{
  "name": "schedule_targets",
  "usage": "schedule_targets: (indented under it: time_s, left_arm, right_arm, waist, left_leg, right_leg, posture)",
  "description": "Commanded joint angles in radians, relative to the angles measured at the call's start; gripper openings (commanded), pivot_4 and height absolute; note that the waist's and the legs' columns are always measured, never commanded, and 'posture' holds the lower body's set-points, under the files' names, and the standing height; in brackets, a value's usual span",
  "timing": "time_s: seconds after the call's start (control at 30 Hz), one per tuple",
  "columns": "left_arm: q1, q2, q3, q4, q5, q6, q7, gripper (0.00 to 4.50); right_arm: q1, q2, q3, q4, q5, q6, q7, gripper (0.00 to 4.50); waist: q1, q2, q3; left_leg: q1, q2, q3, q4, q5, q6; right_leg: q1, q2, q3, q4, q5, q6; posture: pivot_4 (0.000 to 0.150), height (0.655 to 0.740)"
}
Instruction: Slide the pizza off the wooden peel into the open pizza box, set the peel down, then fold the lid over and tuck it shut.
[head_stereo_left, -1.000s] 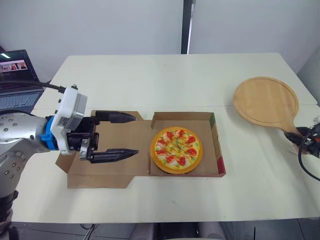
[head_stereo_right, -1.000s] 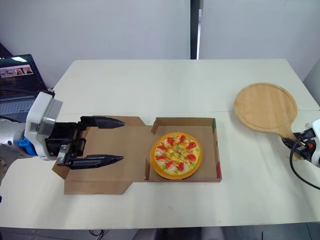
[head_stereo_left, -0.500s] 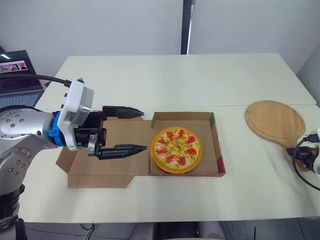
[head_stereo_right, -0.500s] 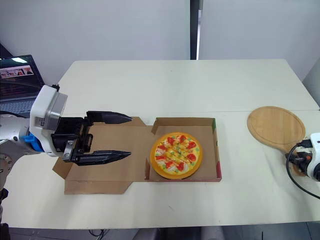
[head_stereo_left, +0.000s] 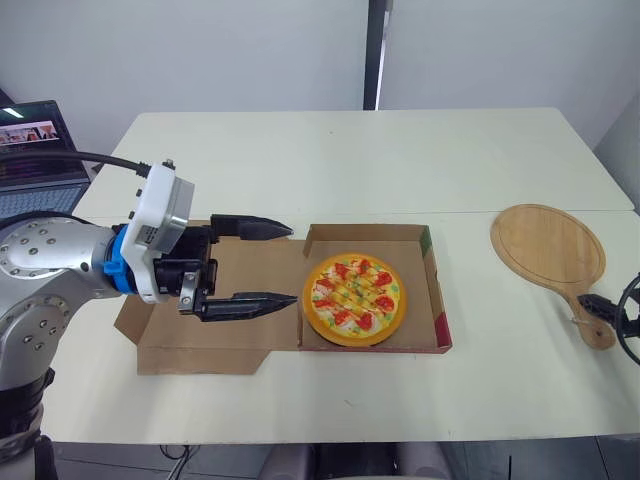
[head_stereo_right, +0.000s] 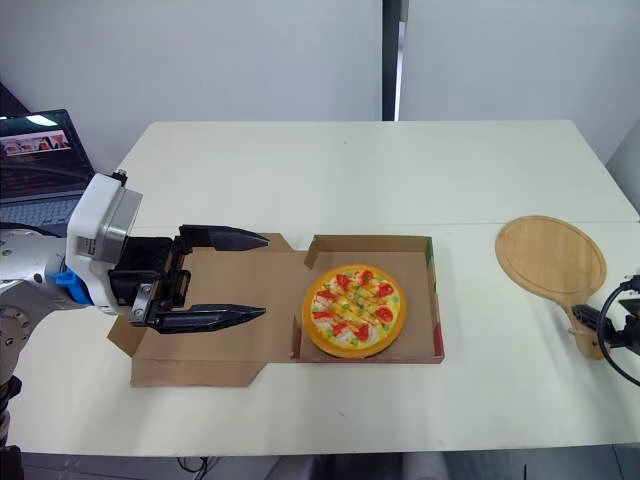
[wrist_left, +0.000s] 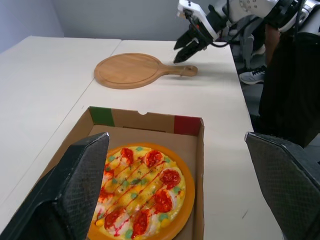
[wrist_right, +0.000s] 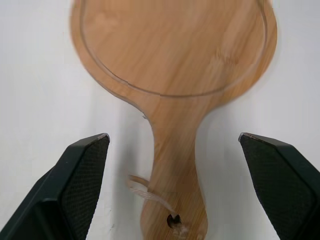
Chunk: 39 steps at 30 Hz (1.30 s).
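Observation:
The pizza (head_stereo_left: 352, 299) lies in the tray of the open cardboard pizza box (head_stereo_left: 436, 300). Its lid (head_stereo_left: 170, 345) is spread flat on the table to the left. My left gripper (head_stereo_left: 295, 264) hovers open high above the lid, fingertips pointing at the tray's left wall. The round wooden peel (head_stereo_left: 548, 250) lies flat on the table at the right, handle toward me. My right gripper (head_stereo_right: 590, 322) is at the handle's end; in the right wrist view its fingers (wrist_right: 85, 170) stand wide open on either side of the handle (wrist_right: 175, 165), not touching it.
A laptop (head_stereo_left: 35, 160) sits off the table's left side. The white table (head_stereo_left: 330, 160) stretches bare behind the box. In the left wrist view a person in dark trousers (wrist_left: 290, 75) stands past the table's right end, close to the peel.
My right gripper has lowered the peel nearer to me, let go of the handle and opened. The left gripper has moved right over the lid toward the tray.

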Motion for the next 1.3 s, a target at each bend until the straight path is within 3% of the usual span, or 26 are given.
schedule_targets:
  time_s: [0.03,0.4,0.63,0.8,1.07,1.2,1.3]
  left_arm:
    - [-0.021,-0.005,-0.004,0.006,0.004,-0.018,0.001,4.5]
    - [-0.021,-0.018,0.018,0.01,-0.002,-0.016,0.037,4.5]
    - [0.049,-0.025,0.095,-0.007,0.003,0.023,0.183,4.5]
    - [0.225,-0.078,0.237,-0.036,0.0,0.034,0.296,4.5]
    - [0.61,-0.257,0.504,-0.128,-0.061,0.05,0.438,4.5]
    - [0.806,-0.327,0.607,-0.13,-0.145,0.092,0.473,4.5]
    - [0.923,-0.368,0.681,-0.094,-0.294,0.129,0.473,4.5]
  right_arm:
    - [0.001,-0.028,-0.007,-0.057,0.026,-0.04,0.038,4.47]
    - [0.022,-0.043,0.032,-0.047,0.033,-0.138,0.09,4.47]
    - [-0.082,-0.062,0.167,0.018,-0.004,-0.343,0.134,4.47]
    - [-0.276,-0.03,0.302,0.083,0.004,-0.458,0.171,4.47]
    - [-0.556,0.035,0.553,0.121,0.011,-0.635,0.355,4.47]
    - [-0.674,0.056,0.667,0.124,0.03,-0.608,0.464,4.47]
    - [-0.724,0.077,0.724,0.094,0.066,-0.547,0.509,4.47]
  waist:
    - [0.0,0.0,0.0]
    - [0.001,0.0,0.0]
    - [-0.006,0.0,0.0]
    - [-0.008,0.0,0.0]
    - [-0.002,-0.001,0.0]
    - [0.0,-0.001,0.0]
    - [0.007,-0.002,0.0]
  left_leg:
    - [0.0,0.0,0.0,0.0,0.0,0.0]
    - [0.0,0.0,0.0,0.0,0.0,0.0]
    - [0.001,0.0,0.0,0.0,0.0,0.0]
    - [0.001,0.001,0.001,0.0,0.0,0.0]
    - [0.0,0.002,0.0,0.0,0.0,0.0]
    - [0.0,0.003,-0.001,0.0,0.0,0.0]
    - [-0.001,0.002,-0.001,0.0,0.0,0.0]
  right_leg:
    - [0.0,0.0,0.0,0.0,0.0,0.0]
    - [0.0,0.0,0.0,0.0,0.0,0.0]
    - [0.0,0.0,0.0,0.0,0.0,0.0]
    - [0.0,0.0,0.001,-0.001,0.0,0.0]
    - [-0.001,0.0,0.0,-0.003,0.001,-0.001]
    - [-0.001,0.0,-0.001,-0.003,0.001,-0.001]
    - [0.0,0.0,-0.002,-0.003,0.001,-0.002]
  posture:
    - [0.15,0.74]
    - [0.15,0.74]
    - [0.15,0.74]
    - [0.15,0.74]
    - [0.15,0.74]
    - [0.15,0.74]
    - [0.15,0.74]
